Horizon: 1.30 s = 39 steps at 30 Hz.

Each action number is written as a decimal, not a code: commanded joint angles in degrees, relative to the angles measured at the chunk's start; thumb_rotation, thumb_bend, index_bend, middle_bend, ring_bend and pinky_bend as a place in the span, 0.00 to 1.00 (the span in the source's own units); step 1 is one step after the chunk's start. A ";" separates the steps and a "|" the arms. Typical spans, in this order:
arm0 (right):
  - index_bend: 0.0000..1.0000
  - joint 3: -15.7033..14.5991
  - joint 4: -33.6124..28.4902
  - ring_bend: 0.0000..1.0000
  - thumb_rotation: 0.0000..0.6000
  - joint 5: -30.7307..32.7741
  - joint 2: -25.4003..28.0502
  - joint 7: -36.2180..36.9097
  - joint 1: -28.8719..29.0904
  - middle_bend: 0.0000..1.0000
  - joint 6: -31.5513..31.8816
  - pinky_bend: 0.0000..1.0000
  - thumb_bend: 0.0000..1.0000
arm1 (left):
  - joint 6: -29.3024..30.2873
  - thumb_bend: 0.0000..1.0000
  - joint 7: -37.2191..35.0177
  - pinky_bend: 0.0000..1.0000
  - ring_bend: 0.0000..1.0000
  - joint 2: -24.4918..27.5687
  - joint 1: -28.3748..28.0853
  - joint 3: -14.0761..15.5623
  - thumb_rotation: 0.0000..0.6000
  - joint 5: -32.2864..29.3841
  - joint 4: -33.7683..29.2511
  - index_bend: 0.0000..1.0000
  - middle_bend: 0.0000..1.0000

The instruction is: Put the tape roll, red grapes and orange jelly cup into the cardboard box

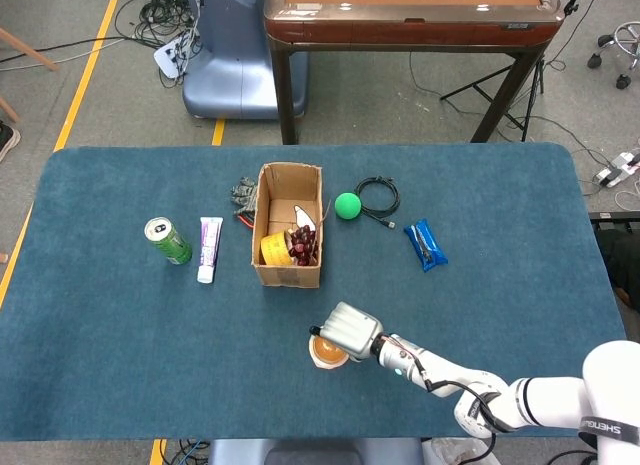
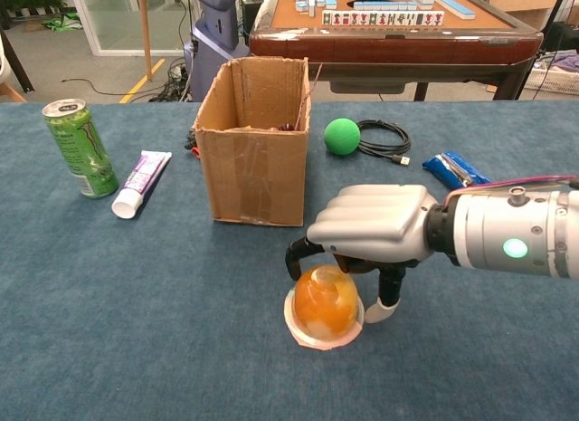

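The orange jelly cup [image 1: 328, 352] [image 2: 324, 305] stands on the blue table in front of the cardboard box [image 1: 290, 275] [image 2: 258, 167]. My right hand [image 1: 350, 330] [image 2: 371, 224] hovers right over the cup, palm down, fingers curled down on either side of it. The thumb touches the cup's rim on the right; the cup still rests on the table. Inside the open box lie the yellow tape roll [image 1: 273, 248] and the red grapes [image 1: 303, 243]. My left hand shows in neither view.
Left of the box stand a green can [image 1: 168, 240] [image 2: 80, 148] and a toothpaste tube [image 1: 208, 248] [image 2: 140, 183]. To its right lie a green ball [image 1: 347, 205] [image 2: 342, 136], a black cable [image 1: 380, 197] [image 2: 384, 138] and a blue packet [image 1: 426, 244] [image 2: 455, 170].
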 commanded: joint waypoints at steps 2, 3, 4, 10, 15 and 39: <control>0.32 -0.09 0.95 0.97 1.00 -1.35 -0.73 1.43 -0.27 1.00 0.84 0.97 0.00 | 0.19 0.33 -0.29 0.53 0.34 0.00 0.09 0.06 1.00 0.27 0.17 0.43 0.44; 0.32 -0.12 1.26 0.97 1.00 -1.81 -0.91 1.91 -0.35 1.00 1.09 0.97 0.00 | 0.19 0.33 -0.40 0.53 0.34 -0.01 0.08 0.05 1.00 0.30 0.25 0.43 0.44; 0.33 -0.17 1.45 0.97 1.00 -2.11 -1.02 2.28 -0.41 1.00 1.25 0.97 0.00 | 0.19 0.33 -0.49 0.53 0.34 -0.01 0.09 0.04 1.00 0.30 0.29 0.43 0.44; 0.41 -0.52 2.62 0.97 1.00 -3.64 -1.38 3.71 -0.73 1.00 1.91 0.97 0.00 | 0.21 0.33 -0.61 0.53 0.34 0.07 0.11 -0.02 1.00 0.24 0.23 0.43 0.44; 0.47 -0.70 3.12 0.97 1.00 -4.12 -1.42 4.28 -0.96 1.00 2.11 0.97 0.00 | 0.12 0.33 -0.44 0.53 0.34 0.06 0.11 -0.01 1.00 0.12 0.18 0.43 0.44; 0.53 1.11 0.02 0.97 1.00 -7.72 2.77 7.49 -3.32 1.00 8.79 0.97 0.05 | -0.26 0.33 0.10 0.53 0.34 -0.16 -0.06 0.11 1.00 0.03 0.34 0.43 0.44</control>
